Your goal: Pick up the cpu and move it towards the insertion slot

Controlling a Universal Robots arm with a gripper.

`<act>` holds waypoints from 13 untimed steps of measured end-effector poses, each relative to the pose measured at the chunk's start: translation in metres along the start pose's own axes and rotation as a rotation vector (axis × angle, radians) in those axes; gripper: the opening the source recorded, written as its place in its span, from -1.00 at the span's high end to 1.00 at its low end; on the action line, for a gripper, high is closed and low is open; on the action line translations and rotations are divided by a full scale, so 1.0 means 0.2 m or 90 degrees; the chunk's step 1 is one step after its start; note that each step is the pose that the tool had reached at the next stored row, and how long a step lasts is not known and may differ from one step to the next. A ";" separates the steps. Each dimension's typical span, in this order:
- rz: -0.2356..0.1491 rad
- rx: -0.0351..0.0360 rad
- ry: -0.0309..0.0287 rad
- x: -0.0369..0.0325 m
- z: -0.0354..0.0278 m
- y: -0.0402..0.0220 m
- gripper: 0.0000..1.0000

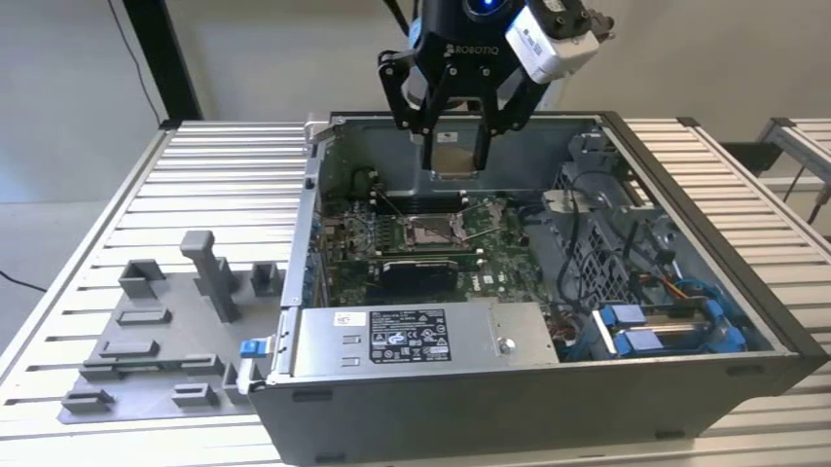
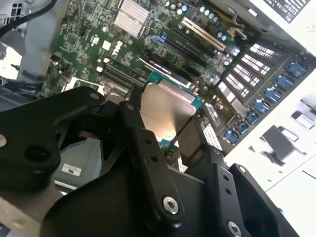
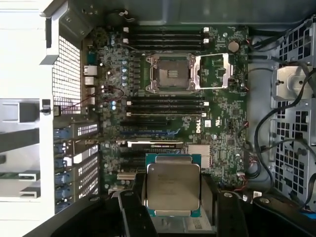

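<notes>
open grey metal computer case (image 1: 727,321) lies on its side on the slatted pale desk (image 1: 221,185), and inside it sits a green circuit board (image 1: 493,277) with the insertion slot (image 1: 430,232), a small square silver-framed socket with a dull centre, near the board's middle. also in the case are a silver box with a white label (image 1: 415,341) along the near wall and blue plastic drive brackets (image 1: 663,331) with loose cables at the exterior view's right. grey plastic fixture blocks and posts (image 1: 169,321) stand on the desk outside the case, at the exterior view's left. my black claw (image 1: 454,146) hangs above the far part of the case, closed on the cpu (image 1: 454,156), a thin flat square chip with a pale silvery top. in the first wrist view the cpu (image 3: 173,185) lies flat, face towards the camera, its edges roughly square to the slot (image 3: 170,74), which is well apart from it across the board.
</notes>
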State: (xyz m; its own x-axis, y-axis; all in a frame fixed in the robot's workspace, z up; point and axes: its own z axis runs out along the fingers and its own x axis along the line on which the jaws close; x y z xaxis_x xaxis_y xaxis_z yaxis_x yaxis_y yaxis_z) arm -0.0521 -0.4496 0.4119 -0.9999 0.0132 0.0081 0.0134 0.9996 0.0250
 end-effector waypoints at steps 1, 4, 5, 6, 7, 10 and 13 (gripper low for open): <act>0.000 0.0000 0.0000 0.000 0.000 0.000 1.00; 0.002 -0.0001 -0.0001 -0.001 0.001 0.000 1.00; 0.003 -0.0001 -0.0001 0.000 0.001 0.000 1.00; 0.003 -0.0001 -0.0001 0.000 0.001 0.000 1.00; 0.003 -0.0001 -0.0002 0.000 0.001 0.000 1.00; 0.003 0.0000 -0.0001 -0.001 0.001 0.001 1.00; 0.003 -0.0001 -0.0002 0.000 0.001 0.007 1.00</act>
State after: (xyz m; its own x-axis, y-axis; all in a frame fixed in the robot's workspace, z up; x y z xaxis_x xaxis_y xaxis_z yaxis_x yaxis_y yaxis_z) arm -0.0520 -0.4482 0.4117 -0.9998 0.0184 0.0080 0.0186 0.9995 0.0251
